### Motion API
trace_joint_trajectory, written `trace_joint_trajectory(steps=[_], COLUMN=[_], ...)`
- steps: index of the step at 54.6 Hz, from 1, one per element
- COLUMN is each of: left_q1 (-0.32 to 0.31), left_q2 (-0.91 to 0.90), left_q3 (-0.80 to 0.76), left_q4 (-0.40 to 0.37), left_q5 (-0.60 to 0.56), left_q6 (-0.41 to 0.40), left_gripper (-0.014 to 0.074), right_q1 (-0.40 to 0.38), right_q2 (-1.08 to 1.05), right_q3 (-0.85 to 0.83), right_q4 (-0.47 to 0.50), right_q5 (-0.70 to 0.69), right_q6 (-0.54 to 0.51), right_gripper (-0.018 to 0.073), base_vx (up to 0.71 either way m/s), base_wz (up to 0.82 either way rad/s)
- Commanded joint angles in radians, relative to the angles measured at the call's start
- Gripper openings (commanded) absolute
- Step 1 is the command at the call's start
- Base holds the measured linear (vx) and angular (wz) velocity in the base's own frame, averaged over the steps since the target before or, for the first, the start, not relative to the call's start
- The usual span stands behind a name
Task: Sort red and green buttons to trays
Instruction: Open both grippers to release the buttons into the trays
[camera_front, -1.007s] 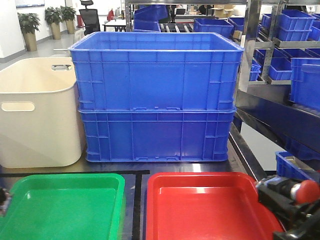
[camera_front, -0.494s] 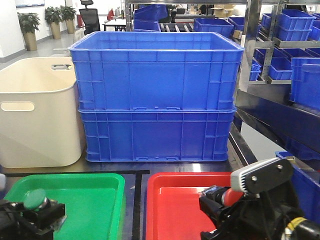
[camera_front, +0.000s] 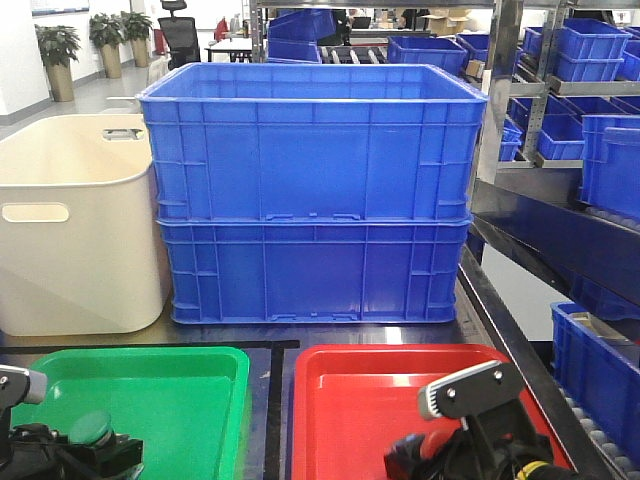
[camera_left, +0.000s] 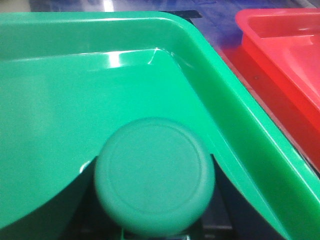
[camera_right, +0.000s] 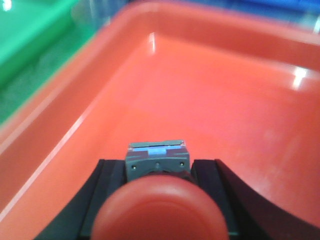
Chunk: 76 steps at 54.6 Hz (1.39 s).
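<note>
Green button (camera_left: 154, 180) (domed, matte cap) sits pinched in my left gripper (camera_left: 150, 220) over the green tray (camera_left: 60, 100). My right gripper (camera_right: 159, 200) clamps the red button (camera_right: 159, 212) above the red tray (camera_right: 210, 100).

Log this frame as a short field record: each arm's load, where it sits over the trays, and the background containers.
left gripper: shut on green button, over the green tray
right gripper: shut on red button, over the red tray
tray layout: green on the left, red on the right, side by side
tray contents: no loose buttons visible on the parts shown
behind the trays: two stacked blue crates; cream tub to their left
</note>
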Motion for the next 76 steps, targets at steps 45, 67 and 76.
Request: trace_joint_trajectory(steps=[45, 67, 76], left_q1=[-0.005, -0.006, -0.006], left_q2=[-0.352, -0.810, -0.920], left_q3=[-0.039, 0.120, 0.211], left_q4=[-0.025, -0.023, -0.024], left_q5=[-0.095, -0.103, -0.110], left_q6=[0.000, -0.141, -0.148], left_gripper=[0.0580, 0.0551, 0.0551], right_q1=[0.003, 0.003, 0.003], right_q2=[-0.360, -0.609, -0.611], right_q3=[-0.034, -0.031, -0.031], right_q4=[0.000, -0.026, -0.025], right_q5=[0.018, 0.217, 0.223], right_q6=[-0.004, -0.004, -0.004], right_gripper=[0.0583, 0.0566, 0.0566], base_vx=[0.00, 0.00, 0.00], base_wz=[0.00, 0.00, 0.00])
